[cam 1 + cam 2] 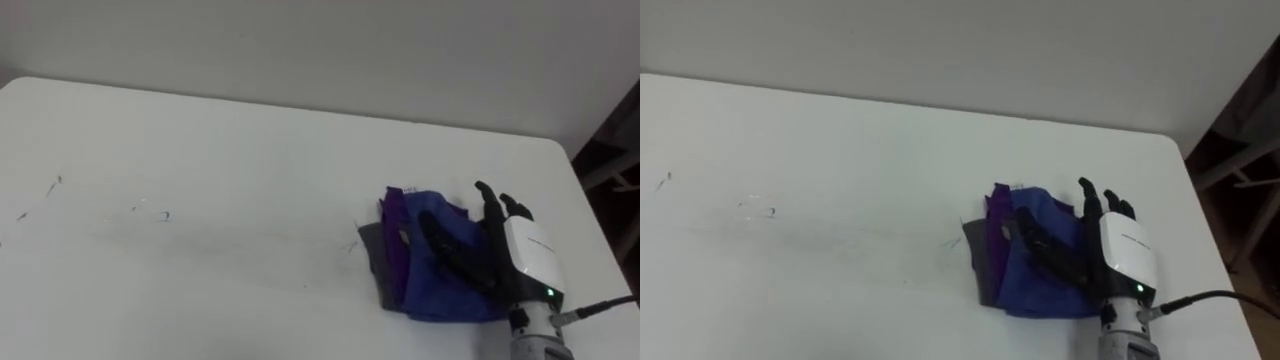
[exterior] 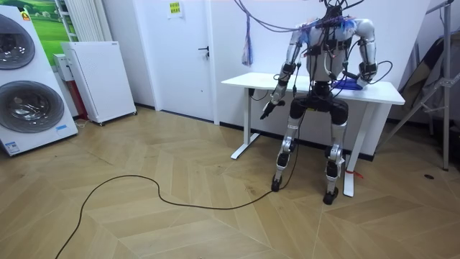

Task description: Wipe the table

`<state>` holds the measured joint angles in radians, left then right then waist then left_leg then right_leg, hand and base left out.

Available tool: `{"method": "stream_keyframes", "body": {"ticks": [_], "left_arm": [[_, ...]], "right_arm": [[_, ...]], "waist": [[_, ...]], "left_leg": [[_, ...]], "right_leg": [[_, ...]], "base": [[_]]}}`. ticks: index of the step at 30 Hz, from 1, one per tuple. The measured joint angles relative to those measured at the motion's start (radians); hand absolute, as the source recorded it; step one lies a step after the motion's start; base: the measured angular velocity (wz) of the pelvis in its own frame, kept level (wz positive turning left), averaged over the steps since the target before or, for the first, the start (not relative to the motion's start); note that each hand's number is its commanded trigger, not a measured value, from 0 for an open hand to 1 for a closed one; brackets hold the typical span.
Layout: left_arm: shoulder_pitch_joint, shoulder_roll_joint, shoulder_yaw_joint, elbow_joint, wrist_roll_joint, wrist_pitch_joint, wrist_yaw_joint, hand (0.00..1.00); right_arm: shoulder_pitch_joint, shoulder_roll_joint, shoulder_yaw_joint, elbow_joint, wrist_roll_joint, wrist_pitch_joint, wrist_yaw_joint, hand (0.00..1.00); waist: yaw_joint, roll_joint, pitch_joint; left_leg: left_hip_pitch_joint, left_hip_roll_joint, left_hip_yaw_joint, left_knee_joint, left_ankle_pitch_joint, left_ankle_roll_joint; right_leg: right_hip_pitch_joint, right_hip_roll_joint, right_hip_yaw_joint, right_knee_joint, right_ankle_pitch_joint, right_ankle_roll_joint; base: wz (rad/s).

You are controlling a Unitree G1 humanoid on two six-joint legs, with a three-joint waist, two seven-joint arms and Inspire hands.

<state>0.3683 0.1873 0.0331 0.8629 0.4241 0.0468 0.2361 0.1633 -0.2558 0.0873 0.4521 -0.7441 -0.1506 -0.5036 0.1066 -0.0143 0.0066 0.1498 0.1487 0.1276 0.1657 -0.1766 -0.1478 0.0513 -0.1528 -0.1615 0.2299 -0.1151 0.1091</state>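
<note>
A robot stands facing a white counter (image 1: 250,170), its right hand (image 1: 528,252) laid on a crumpled blue and purple cloth (image 1: 420,288). The cloth sits at the lower right of the eye views, near the counter's right edge. The hand's fingers are spread and roughly straight, pressing down on the cloth, with the thumb reaching across the blue folds. A grey layer shows along the cloth's left side. Small dark marks (image 1: 52,186) dot the counter at the left of the frame. In the room view the left hand (image 2: 267,111) hangs beside the robot, below the counter's edge; whether it is open or closed cannot be told. A washing machine (image 2: 29,104) stands at the room view's left.
</note>
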Motion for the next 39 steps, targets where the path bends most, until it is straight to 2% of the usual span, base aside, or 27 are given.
{"method": "stream_keyframes", "body": {"ticks": [7, 8, 10, 12, 16, 21, 24, 27, 32, 33, 35, 39], "left_arm": [[-0.001, 0.001, 0.007, 0.004, 0.0, 0.0, -0.001, 0.0], [-0.002, 0.001, 0.013, 0.007, 0.0, 0.001, -0.004, 0.0], [-0.003, 0.001, 0.023, 0.007, 0.0, 0.012, -0.008, 0.0], [-0.004, 0.002, 0.05, 0.007, 0.0, 0.014, -0.009, 0.0], [0.004, 0.003, 0.075, -0.001, 0.0, 0.015, -0.01, 0.0], [0.007, 0.006, 0.093, -0.001, -0.001, 0.017, -0.014, 0.0], [0.011, 0.006, 0.12, -0.001, -0.011, 0.017, -0.014, 0.0], [0.011, 0.015, 0.13, -0.003, -0.039, 0.016, -0.014, 0.0], [0.017, 0.022, 0.142, -0.008, -0.039, 0.016, -0.014, 0.0], [0.022, 0.023, 0.147, -0.007, -0.039, 0.016, -0.014, 0.0], [0.023, 0.022, 0.16, -0.006, -0.041, 0.015, -0.014, 0.0], [0.022, 0.023, 0.198, 0.011, -0.04, 0.016, -0.016, 0.0]], "right_arm": [[0.002, 0.0, -0.04, 0.002, -0.007, 0.0, 0.0, 0.0], [0.002, -0.001, -0.07, 0.001, 0.001, 0.0, -0.002, 0.0], [0.002, -0.003, -0.129, -0.003, 0.036, 0.001, -0.013, 0.0], [0.001, -0.007, -0.208, -0.001, 0.075, 0.001, -0.051, 0.0], [0.001, -0.016, -0.274, -0.001, 0.155, 0.002, -0.097, 0.0], [0.001, -0.052, -0.358, 0.001, 0.178, 0.02, -0.127, 0.0], [0.002, -0.068, -0.402, 0.01, 0.237, 0.024, -0.149, 0.0], [0.011, -0.07, -0.433, 0.045, 0.279, 0.023, -0.193, 0.0], [0.02, -0.072, -0.461, 0.154, 0.367, 0.024, -0.199, 0.0], [0.023, -0.073, -0.463, 0.179, 0.386, 0.025, -0.202, 0.0], [0.025, -0.078, -0.465, 0.245, 0.41, 0.023, -0.208, 0.0], [0.049, -0.078, -0.466, 0.296, 0.493, 0.043, -0.198, 0.0]], "waist": [[-0.015, -0.001, 0.0003], [-0.019, -0.011, -0.0042], [-0.024, -0.013, -0.0058], [-0.036, -0.018, -0.0047], [-0.058, -0.028, -0.0052], [-0.099, -0.037, -0.0057], [-0.106, -0.044, -0.002], [-0.116, -0.047, -0.0017], [-0.132, -0.056, -0.0062], [-0.132, -0.051, -0.0074], [-0.138, -0.057, -0.0069], [-0.148, -0.056, -0.0071]], "left_leg": [[-0.001, 0.0, 0.001, 0.001, 0.001, 0.002], [-0.003, 0.0, 0.002, 0.001, 0.0, 0.001], [-0.009, 0.0, 0.006, 0.001, 0.002, 0.004], [-0.015, 0.0, 0.007, 0.004, 0.003, 0.006], [-0.015, 0.0, 0.012, 0.0, 0.003, 0.006], [-0.015, 0.0, 0.018, 0.001, 0.003, 0.006], [-0.006, 0.0, 0.028, 0.0, 0.003, 0.006], [0.0, 0.0, 0.037, -0.001, 0.003, 0.006], [-0.007, 0.0, 0.042, 0.001, 0.001, 0.008], [-0.008, 0.0, 0.046, 0.001, 0.001, 0.008], [-0.006, 0.0, 0.05, -0.002, 0.001, 0.009], [0.0, 0.0, 0.054, -0.001, -0.001, 0.009]], "right_leg": [[-0.004, -0.001, 0.0, 0.006, 0.001, -0.001], [-0.007, 0.0, 0.0, 0.006, 0.0, 0.0], [-0.016, -0.001, 0.003, 0.006, 0.0, 0.0], [-0.022, -0.001, 0.004, 0.006, 0.0, 0.0], [-0.026, 0.0, 0.008, 0.005, 0.0, 0.0], [-0.032, 0.0, 0.019, 0.009, 0.0, 0.0], [-0.033, 0.002, 0.027, 0.009, 0.0, 0.0], [-0.032, 0.003, 0.034, 0.008, 0.0, 0.0], [-0.043, 0.004, 0.04, 0.012, 0.0, 0.0], [-0.049, 0.004, 0.041, 0.014, 0.001, 0.0], [-0.049, 0.004, 0.043, 0.014, 0.001, 0.0], [-0.049, 0.005, 0.05, 0.02, 0.001, -0.001]], "base": [[0.0], [-0.05], [-0.06], [0.0], [-0.04], [-0.03], [-0.1], [-0.08], [-0.03], [-0.06], [-0.05], [-0.02]]}}
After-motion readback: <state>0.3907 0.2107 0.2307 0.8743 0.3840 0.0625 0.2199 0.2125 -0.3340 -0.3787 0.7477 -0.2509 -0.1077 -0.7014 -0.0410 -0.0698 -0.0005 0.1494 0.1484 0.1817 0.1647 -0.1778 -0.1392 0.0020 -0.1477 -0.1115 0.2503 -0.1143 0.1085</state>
